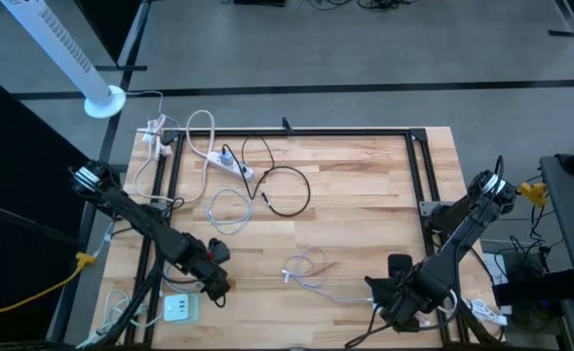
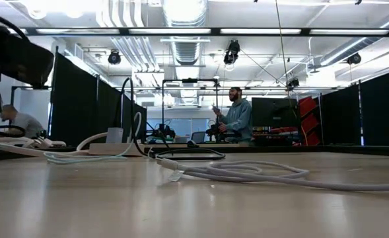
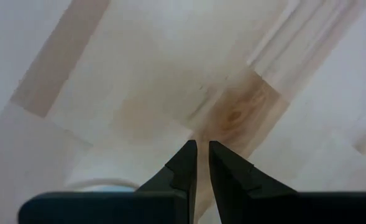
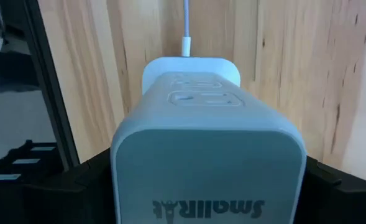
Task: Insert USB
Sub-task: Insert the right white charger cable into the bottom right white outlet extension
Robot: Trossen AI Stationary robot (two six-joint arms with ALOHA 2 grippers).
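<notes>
My right gripper (image 1: 396, 300) stands at the table's near right, closed on a pale grey-white charger block (image 4: 207, 124) with sockets on its face and a logo on the end nearest the camera. A white cable (image 1: 311, 278) is plugged into the block's far end (image 4: 186, 45). It runs left across the wood into a loose coil (image 2: 247, 172). The coil's free plug end (image 2: 176, 176) lies on the table. My left gripper (image 1: 218, 281) hangs at the near left, pointing steeply down over bare wood, shut (image 3: 202, 146) with nothing between its fingers. My right gripper pinches the charger block by its two long sides, one dark finger (image 4: 86, 180) on each side, near the logo end. The fingers come from above, pointing down along the block. The block stands on end with its cable end (image 4: 189, 65) downward. I cannot tell whether that end touches the table.
A second white adapter (image 1: 179, 308) lies at the near left corner. A white power strip (image 1: 233, 164), a black cable loop (image 1: 287, 190) and more white cable (image 1: 228, 210) lie at the far left. Black frame rails (image 1: 418, 175) border the table. A person stands far behind (image 2: 237, 119).
</notes>
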